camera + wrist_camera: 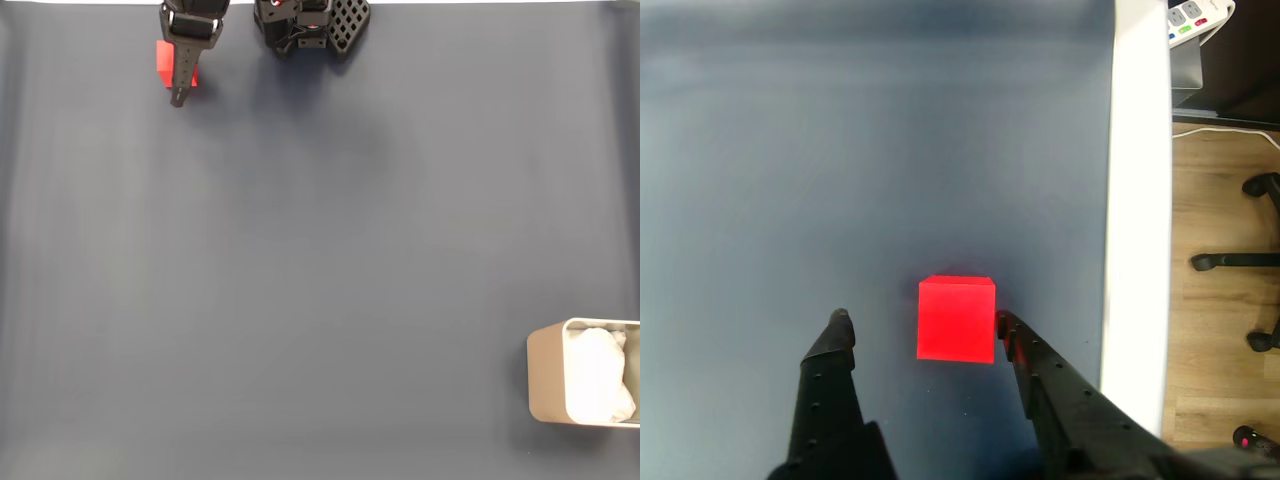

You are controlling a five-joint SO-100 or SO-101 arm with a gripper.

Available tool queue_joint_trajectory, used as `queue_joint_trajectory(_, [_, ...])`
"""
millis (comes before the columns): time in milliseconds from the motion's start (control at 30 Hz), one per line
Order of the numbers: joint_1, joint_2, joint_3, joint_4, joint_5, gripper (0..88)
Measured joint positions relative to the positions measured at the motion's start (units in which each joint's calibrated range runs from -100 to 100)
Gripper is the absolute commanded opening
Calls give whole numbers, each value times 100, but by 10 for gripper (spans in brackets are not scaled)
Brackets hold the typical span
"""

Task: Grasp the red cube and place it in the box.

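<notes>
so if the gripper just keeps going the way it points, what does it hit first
Probably the red cube: it sits between the open gripper fingertips in the wrist view, close beside the right one. Height above the mat is unclear.

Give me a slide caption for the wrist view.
Open gripper straddling the red cube on the blue-grey mat.

Red cube (pixel 956 318), small, matte and plain-faced, sitting flat on the dark blue-grey surface near its white edge in the wrist view. Box (pixel 546 375), beige-grey with rounded corners and crumpled white lining, standing open-topped well apart at the fixed view's lower right edge.
</notes>
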Motion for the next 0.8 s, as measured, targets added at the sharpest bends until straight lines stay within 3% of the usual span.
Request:
queue_joint_trajectory(233, [0,0,0,-80,0,317])
queue_joint_trajectory(800, [0,52,18,-80,20,127])
